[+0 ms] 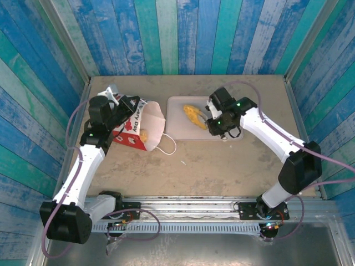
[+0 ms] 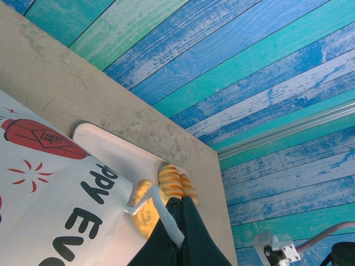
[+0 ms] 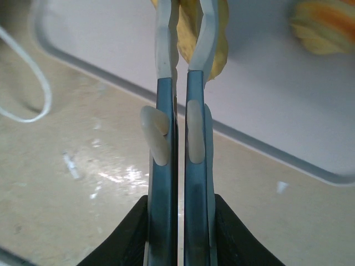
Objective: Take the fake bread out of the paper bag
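The red-and-white paper bag [image 1: 140, 123] lies tilted on the table left of centre, mouth toward the tray. One fake bread [image 1: 143, 134] shows in its mouth. My left gripper [image 1: 135, 104] is shut on the bag's white cord handle [image 2: 164, 213], right beside the bag [image 2: 50, 199]. My right gripper [image 1: 206, 118] hangs over the pale pink tray [image 1: 176, 132], shut on a yellow flaky fake bread [image 3: 191, 25]. In the left wrist view, a ridged croissant [image 2: 170, 182] and a rounder piece [image 2: 145, 213] lie beyond the bag. Another ridged piece [image 3: 321, 25] rests on the tray [image 3: 266, 83].
The bag's other cord handle [image 1: 166, 145] trails loose on the tabletop toward the front. Blue and green plank walls [image 1: 183, 33] close in the back and both sides. Bare table [image 1: 211, 166] stretches in front of the tray.
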Controlling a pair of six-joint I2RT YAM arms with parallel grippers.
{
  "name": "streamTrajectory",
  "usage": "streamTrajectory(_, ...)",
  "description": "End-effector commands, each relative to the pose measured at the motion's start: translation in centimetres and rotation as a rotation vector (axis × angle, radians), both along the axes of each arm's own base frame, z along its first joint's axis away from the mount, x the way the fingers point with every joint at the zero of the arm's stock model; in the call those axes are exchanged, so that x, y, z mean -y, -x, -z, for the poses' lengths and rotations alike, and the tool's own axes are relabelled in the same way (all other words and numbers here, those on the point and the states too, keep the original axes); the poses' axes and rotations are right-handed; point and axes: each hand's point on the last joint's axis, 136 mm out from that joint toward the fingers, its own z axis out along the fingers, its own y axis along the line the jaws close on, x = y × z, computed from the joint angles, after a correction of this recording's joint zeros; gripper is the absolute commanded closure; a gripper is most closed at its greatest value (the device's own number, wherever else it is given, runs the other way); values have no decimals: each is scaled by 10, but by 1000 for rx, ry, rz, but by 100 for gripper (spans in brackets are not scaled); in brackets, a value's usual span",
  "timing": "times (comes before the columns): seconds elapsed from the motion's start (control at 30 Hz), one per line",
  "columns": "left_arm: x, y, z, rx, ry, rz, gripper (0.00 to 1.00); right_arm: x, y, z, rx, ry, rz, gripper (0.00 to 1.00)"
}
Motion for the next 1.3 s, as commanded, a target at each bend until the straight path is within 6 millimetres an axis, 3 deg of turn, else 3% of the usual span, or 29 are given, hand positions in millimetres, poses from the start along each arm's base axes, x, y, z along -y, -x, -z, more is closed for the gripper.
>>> streamTrajectory(0.0,-1,2,-8,39,1,-10,100,17,-13,3,36,109,50,75)
streamTrajectory(0.13,-3,3,-8,40,-1,-20,100,23,-21,6,52,160,77,75)
streamTrajectory(0.33,-3,3,-6,36,2,-19,100,19,-16,17,46,210,40,73)
streamTrajectory(0.37,-3,3,-6,37,3,-21,100,10,-10,20,41,217,6,72)
streamTrajectory(0.97,-2,4,0,25,12,-13,100,-33,30,26,-47,195,-173,61)
streamTrajectory(1.27,-2,4,1,26,12,-14,100,-55,38,12,-75,74,-215,61)
